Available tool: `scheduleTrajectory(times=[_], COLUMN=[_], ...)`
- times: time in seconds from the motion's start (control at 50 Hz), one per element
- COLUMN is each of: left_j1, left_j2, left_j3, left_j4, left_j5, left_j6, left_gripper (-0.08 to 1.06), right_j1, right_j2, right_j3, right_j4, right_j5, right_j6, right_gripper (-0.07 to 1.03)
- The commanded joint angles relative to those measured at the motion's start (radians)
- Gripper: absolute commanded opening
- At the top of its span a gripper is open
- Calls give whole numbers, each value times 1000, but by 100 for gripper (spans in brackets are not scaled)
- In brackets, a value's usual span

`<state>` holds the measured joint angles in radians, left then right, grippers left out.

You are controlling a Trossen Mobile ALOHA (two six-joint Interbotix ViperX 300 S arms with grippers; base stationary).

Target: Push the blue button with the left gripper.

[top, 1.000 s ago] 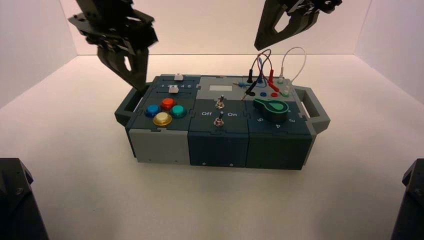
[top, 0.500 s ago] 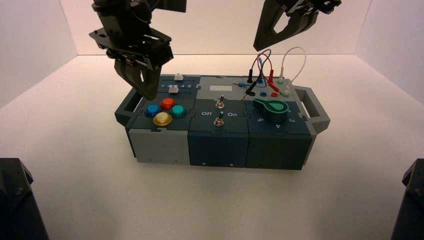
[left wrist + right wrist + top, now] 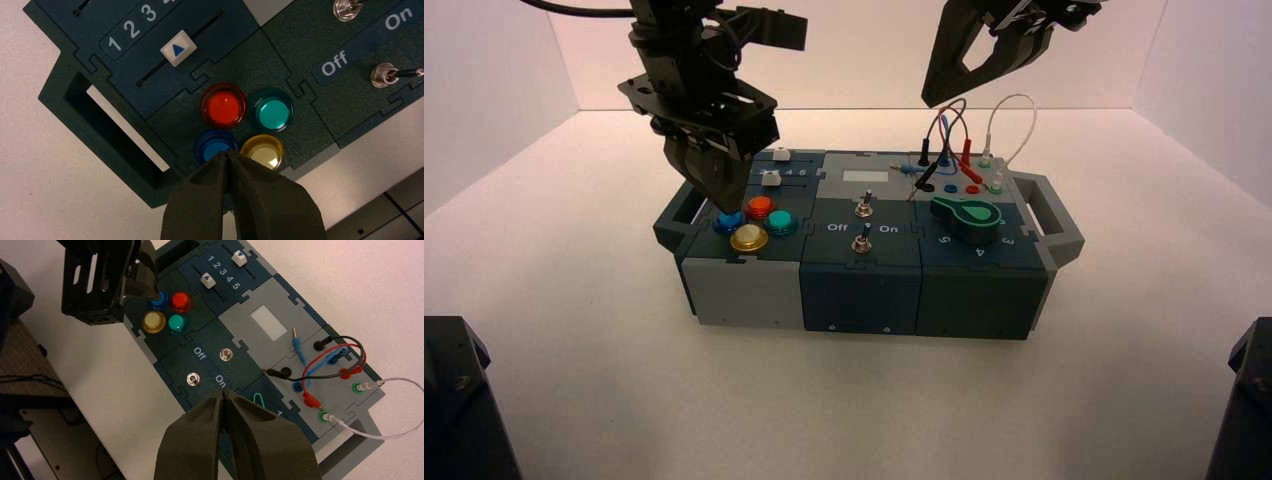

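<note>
The blue button (image 3: 727,222) is the leftmost of four domed buttons on the box's left block. It shows in the left wrist view (image 3: 214,146) and in the right wrist view (image 3: 159,302). My left gripper (image 3: 723,204) is shut and empty, and its tips (image 3: 227,154) are right over the blue button's edge beside the yellow button (image 3: 262,151). I cannot tell whether they touch it. My right gripper (image 3: 930,97) is shut and empty, high above the wires at the box's back right; its tips show in its wrist view (image 3: 223,393).
Red (image 3: 760,207), teal (image 3: 781,222) and yellow (image 3: 749,238) buttons crowd the blue one. A white slider knob (image 3: 178,48) sits by the 3. Two toggles (image 3: 862,226), a green knob (image 3: 967,216), plugged wires (image 3: 954,150) and side handles (image 3: 1053,215) fill the box.
My left gripper has moved right and down from above the box's left side to just above the blue button. The right gripper has barely moved.
</note>
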<state>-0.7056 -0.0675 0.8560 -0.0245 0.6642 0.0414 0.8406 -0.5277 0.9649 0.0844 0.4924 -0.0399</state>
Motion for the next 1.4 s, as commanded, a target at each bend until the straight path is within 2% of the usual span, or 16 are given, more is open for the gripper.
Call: scheduleTrajectory(times=[0.02,0.28,0.52,0.7,0.92,1.2,1.4], left_j1=[-2,-2,2,2,2,2,3], left_j2=[18,49,-95,-118,-94,31,6], left_j3=[-25,-20,-18,-15,15,32,26], left_j4=[3,3,8,6,5,5,5], left_j5=[-15,-17,23,37,20,-17,-15], left_j6=[3,3,-3,-11,-12,-8,-8], left_gripper=[-3,-3,-3,-3,-3,-3,-3], right_j1=[6,6,6,6,6,6,6], right_j2=[-6,-8,-28,-31,-38,-43,-44], right_j3=[-26,-26,-23,-20,-17,-17,-14], right_j4=[3,3,3,3,3,3,3], right_j5=[-6,-6,-6,-6,-6,-6,-8], right_j6=[-2,-2,-2,-2,0,0,0], right_gripper=[-2,-2,-2,-2,-2,-2,-2])
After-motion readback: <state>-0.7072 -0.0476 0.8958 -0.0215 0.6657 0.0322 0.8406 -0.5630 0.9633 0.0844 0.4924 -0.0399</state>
